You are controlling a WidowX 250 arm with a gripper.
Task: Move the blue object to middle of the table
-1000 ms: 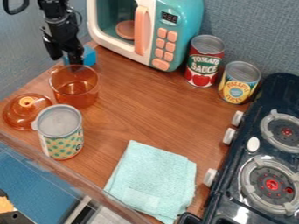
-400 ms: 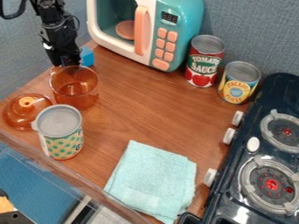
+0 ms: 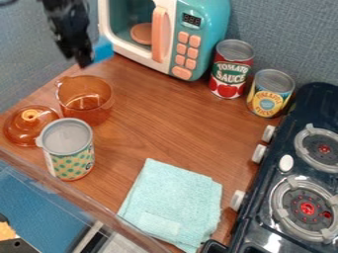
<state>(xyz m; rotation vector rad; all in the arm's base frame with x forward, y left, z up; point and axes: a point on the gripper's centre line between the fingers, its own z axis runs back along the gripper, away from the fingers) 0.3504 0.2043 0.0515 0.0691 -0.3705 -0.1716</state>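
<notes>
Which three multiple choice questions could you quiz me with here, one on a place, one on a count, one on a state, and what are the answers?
1. Where is the blue object?
A) On the towel
B) At the gripper
C) Under the towel

2. How many cans stand between the microwave and the stove?
A) Two
B) Three
C) Four

3. How is the orange pot?
A) Covered by its lid
B) Tipped over
C) Upright and open

Answers:
1. B: the blue shape shows right against the black gripper.
2. A: a red can and a yellow-labelled can stand there.
3. C: its rim is uncovered, and the orange lid lies beside it.
</notes>
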